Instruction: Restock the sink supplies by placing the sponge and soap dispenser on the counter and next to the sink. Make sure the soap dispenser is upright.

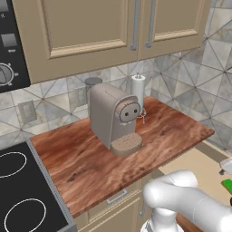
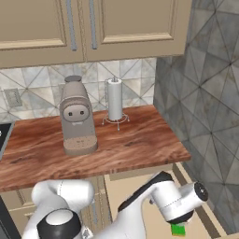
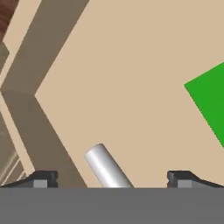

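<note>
White arm bent low beside reddish-brown wood-grain worktop (image 1: 149,131), wrist aimed down into open beige drawer (image 2: 140,186). Hand (image 3: 111,179) fingers spread wide, empty. Drawer holds flat green sponge (image 3: 210,103), light grey cylinder (image 3: 107,166) lying between fingertips.

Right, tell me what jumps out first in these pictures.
A beige coffee machine stands mid-counter, with a paper towel roll on a wire stand beside it at the tiled back wall. In the hand view, the open gripper hangs over a beige surface, with a silver cylinder between the fingertips and a bright green block off to one side.
</note>
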Controlling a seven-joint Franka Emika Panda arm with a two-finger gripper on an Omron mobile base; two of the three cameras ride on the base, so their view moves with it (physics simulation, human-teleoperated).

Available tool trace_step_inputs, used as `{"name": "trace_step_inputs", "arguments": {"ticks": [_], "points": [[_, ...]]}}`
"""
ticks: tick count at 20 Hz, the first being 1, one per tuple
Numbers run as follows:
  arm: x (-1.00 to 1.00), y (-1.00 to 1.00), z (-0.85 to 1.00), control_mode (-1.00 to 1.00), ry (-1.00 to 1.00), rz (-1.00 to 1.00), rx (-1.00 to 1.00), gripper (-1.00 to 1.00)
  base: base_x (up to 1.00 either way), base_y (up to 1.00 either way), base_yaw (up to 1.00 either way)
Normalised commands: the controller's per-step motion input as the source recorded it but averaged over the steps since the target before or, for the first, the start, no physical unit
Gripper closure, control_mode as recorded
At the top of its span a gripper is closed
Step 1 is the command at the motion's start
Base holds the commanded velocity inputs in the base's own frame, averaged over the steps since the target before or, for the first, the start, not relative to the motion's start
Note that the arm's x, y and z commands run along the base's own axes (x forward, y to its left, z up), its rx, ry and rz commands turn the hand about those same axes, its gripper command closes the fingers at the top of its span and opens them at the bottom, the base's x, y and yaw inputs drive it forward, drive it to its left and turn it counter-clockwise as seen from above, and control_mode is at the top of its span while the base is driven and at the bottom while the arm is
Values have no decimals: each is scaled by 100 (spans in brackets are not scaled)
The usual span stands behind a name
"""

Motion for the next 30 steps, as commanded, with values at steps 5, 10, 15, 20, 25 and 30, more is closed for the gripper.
{"name": "trace_step_inputs", "arguments": {"ticks": [5, 10, 15, 20, 25, 30], "points": [[24, -57, -33, -100, 16, 11, -16, -100, 0, 0, 0], [22, -58, -38, -100, 26, 17, -1, -100, 0, 0, 0], [0, -56, -2, -100, 22, 17, 0, -100, 0, 0, 0], [3, -22, -32, -100, 14, 15, 0, -100, 0, 0, 0], [4, 0, -25, -100, 0, 0, 0, -100, 0, 0, 0], [-1, 0, -40, -100, -1, 5, 0, -100, 0, 0, 0]]}}
